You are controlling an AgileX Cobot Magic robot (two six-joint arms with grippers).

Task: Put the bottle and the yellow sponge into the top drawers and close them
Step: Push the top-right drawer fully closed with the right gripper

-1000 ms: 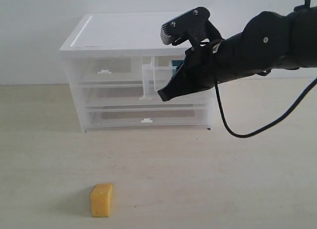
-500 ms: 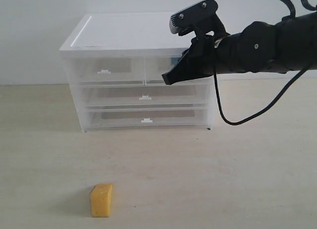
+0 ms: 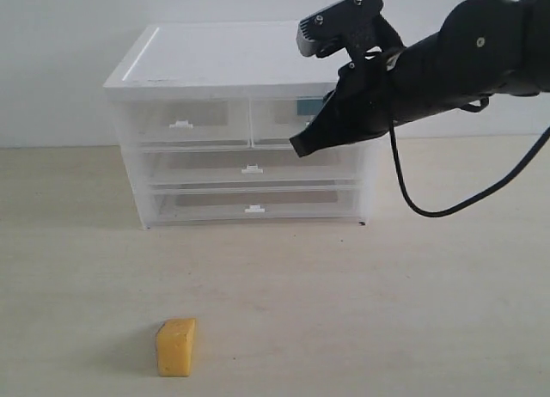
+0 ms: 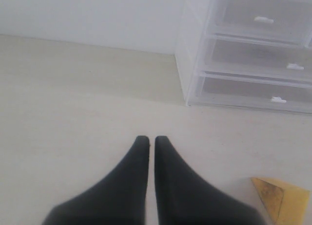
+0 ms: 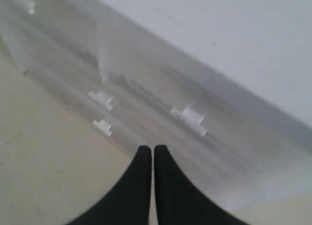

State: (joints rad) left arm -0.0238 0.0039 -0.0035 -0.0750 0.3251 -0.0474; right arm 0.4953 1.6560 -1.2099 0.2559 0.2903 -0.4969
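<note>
Roughly halfway: bottle (image 3: 305, 107) stowed, yellow sponge (image 3: 176, 347) waiting

Teal behind the right of the top drawers (image 3: 180, 113) reads as the bottle; both fronts sit flush. Sponge lies on the table (image 3: 387, 311), well clear of the cabinet (image 3: 215, 62). Right gripper (image 3: 299, 146) and left gripper (image 4: 151, 140) are pinched closed, holding nothing

The right gripper (image 5: 150, 149) is seen with its two black fingers (image 5: 138, 186) pressed together, and nothing is held between them. Just beyond the tips, the translucent front of the cabinet (image 5: 146, 81) is shown, heavily blurred. Several small white handles (image 5: 187, 115) are made out on it; which drawer each belongs to cannot be told. A pale beige tabletop (image 5: 44, 157) is seen below the cabinet.
</note>
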